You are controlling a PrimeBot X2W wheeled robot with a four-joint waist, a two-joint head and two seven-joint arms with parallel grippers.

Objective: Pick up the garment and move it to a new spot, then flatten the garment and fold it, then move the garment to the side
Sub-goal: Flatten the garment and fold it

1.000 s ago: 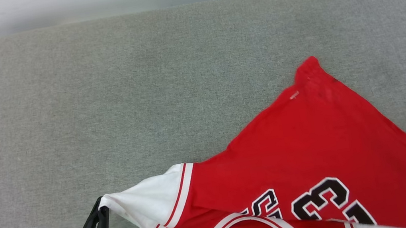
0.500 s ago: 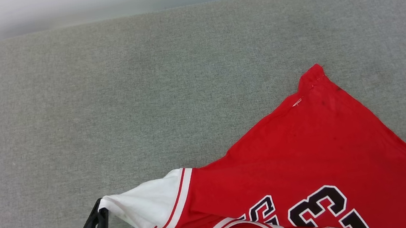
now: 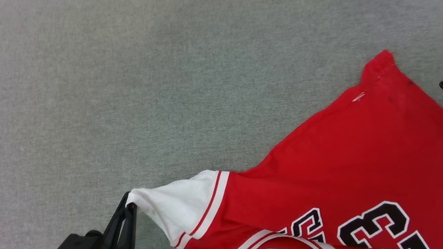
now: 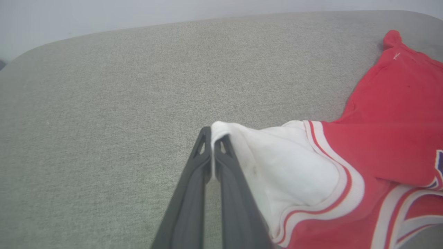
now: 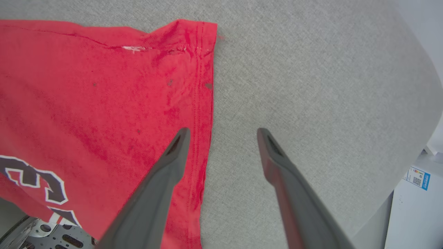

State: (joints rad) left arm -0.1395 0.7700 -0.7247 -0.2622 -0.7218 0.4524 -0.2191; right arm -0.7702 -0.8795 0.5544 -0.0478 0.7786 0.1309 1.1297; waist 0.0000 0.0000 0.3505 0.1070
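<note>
**Spreading the garment flat: mid-step**

Found the garment (image 3: pixel 341 159) lying on the grey upholstered surface (image 3: pixel 154 86), right of centre in head view, chest print up, collar end running off that view's bottom edge. Noted a slanted lie and slack folds near the collar. Not yet flat, not folded.

Logged the left gripper (image 4: pixel 214 133) clenched on the tip of the white sleeve (image 4: pixel 290 162), fingers pressed together with a fold of cloth pinched between them. Saw the sleeve drawn out to the robot's left into a taut point.

Logged the right gripper (image 5: pixel 223 133) released, fingers spread wide, nothing between them. Placed it at the red hem (image 5: pixel 204 103), one finger above fabric just inside the stitched edge, the other above bare surface. Could not tell whether either tip touched down.

Judged the step in hand as the flattening. Took the move to a new spot as probably done and the fold as not begun.

Next move, by estimate:
- Would call for lowering the right gripper onto the hem edge, or shifting it to the far hem corner (image 3: pixel 379 63), and closing on the cloth there.
- Would then call for drawing away from the left pinch, low along the surface, to pull the slack out.
- Would need the left pinch kept firm, given so small a bite on soft fabric.
</note>
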